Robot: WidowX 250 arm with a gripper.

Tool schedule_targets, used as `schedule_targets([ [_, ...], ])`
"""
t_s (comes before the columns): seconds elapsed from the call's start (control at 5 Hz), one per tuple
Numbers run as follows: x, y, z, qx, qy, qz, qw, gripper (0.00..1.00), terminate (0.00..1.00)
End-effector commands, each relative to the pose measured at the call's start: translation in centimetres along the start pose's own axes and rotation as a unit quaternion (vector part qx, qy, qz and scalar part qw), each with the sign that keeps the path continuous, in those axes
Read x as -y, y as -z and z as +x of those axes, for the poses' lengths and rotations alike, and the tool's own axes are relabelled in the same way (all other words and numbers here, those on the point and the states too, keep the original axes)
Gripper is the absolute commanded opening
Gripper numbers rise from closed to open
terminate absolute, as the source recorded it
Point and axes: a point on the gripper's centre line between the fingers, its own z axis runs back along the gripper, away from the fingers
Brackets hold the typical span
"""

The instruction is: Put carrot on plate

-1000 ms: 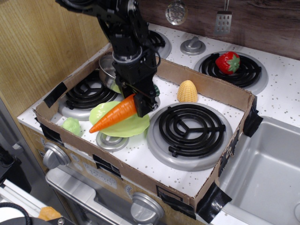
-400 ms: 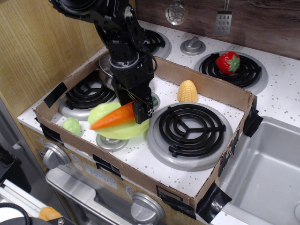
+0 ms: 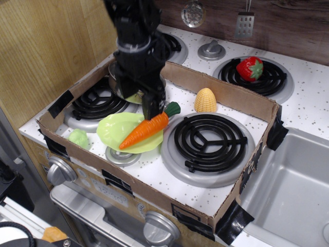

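Note:
The orange carrot [image 3: 145, 130] with its dark green top lies slanted on the right part of the lime-green plate [image 3: 115, 130], its green end sticking out past the plate's rim towards the right burner. My black gripper [image 3: 145, 105] hangs open just above the carrot's thick end and holds nothing. The plate sits at the front of the toy stove, between the two front burners.
A steel pot [image 3: 121, 82] stands behind the gripper on the left. A yellow corn [image 3: 205, 100], a small pale green toy [image 3: 79, 138] and a strawberry [image 3: 250, 68] lie around. A cardboard wall [image 3: 231, 100] frames the stove area. A sink [image 3: 293, 185] is at right.
The gripper lowered the carrot onto the plate, let it go and rose. The carrot has turned so its green top now points up and to the right.

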Motion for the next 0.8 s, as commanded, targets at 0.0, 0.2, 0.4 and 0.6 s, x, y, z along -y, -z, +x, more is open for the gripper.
schedule_targets([
  [0.0,0.28,-8.05,2.37,-0.025,-0.016,0.046,0.9985,1.0,0.0],
  [0.2,0.69,-8.94,3.02,-0.02,-0.026,0.016,0.9993,1.0,0.0],
  [0.4,0.69,-8.94,3.02,-0.02,-0.026,0.016,0.9993,1.0,0.0],
  [0.6,0.69,-8.94,3.02,-0.02,-0.026,0.016,0.9993,1.0,0.0],
])
